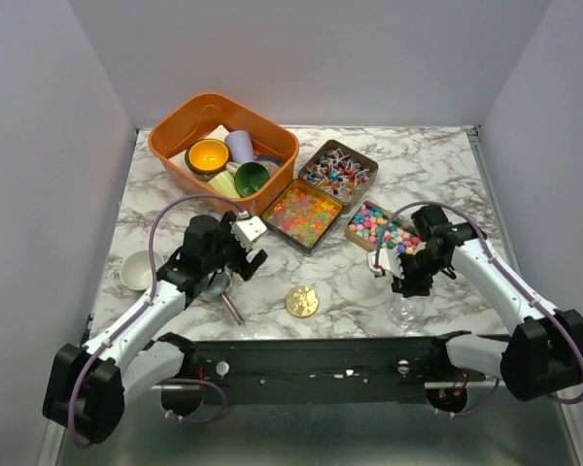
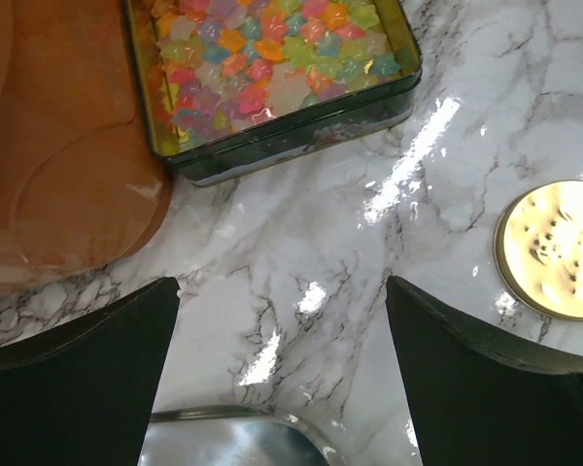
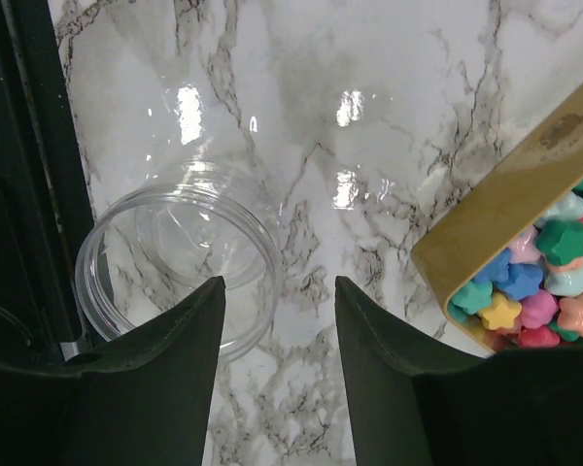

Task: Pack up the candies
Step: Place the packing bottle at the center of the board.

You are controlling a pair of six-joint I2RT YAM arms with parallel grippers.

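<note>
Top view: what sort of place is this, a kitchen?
Probably a robot test bench: two arms mounted at a marble-patterned table, plain white walls boxing it in, candies set out in tins.

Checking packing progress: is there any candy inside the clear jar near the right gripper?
No, the clear jar is empty, the marble table showing through its bottom; the star-shaped candies sit in the gold tin.
</note>
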